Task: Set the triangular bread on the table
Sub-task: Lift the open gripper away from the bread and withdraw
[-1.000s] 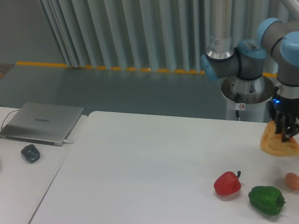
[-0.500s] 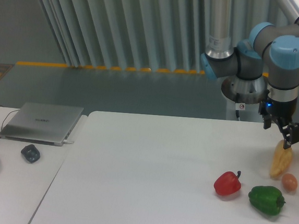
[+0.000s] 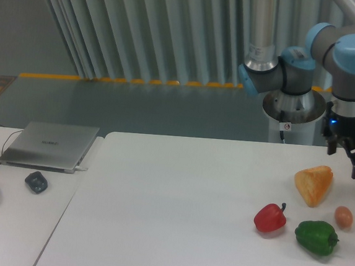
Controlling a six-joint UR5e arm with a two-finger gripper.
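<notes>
Since the earlier frames the triangular bread [image 3: 313, 184] had left the claw: a second before it hung pinched between the fingers near the table's right edge, and now it lay on its own on the table [image 3: 178, 201], toward the right edge and nearer the far edge than the near one, pointed end down toward the near side. The gripper [image 3: 351, 156] had drawn up and to the right and stood high above the far right part of the table, apart from the bread, its fingers spread and holding nothing; how wide the gap was could not be judged closely, since one finger sat almost at the frame's edge. A red pepper [image 3: 270, 218] lay nearer the near edge, just in front and to the left of the bread, a green pepper [image 3: 316, 237] to its right, and a small orange-brown egg-shaped item [image 3: 344, 215] close beside the bread's right flank without clearly touching it. The placing looked done, so the step in hand was the retreat: it would be done well by lifting straight up before swinging away, keeping the open fingers clear of the bread and the egg-shaped item so nothing got nudged.
</notes>
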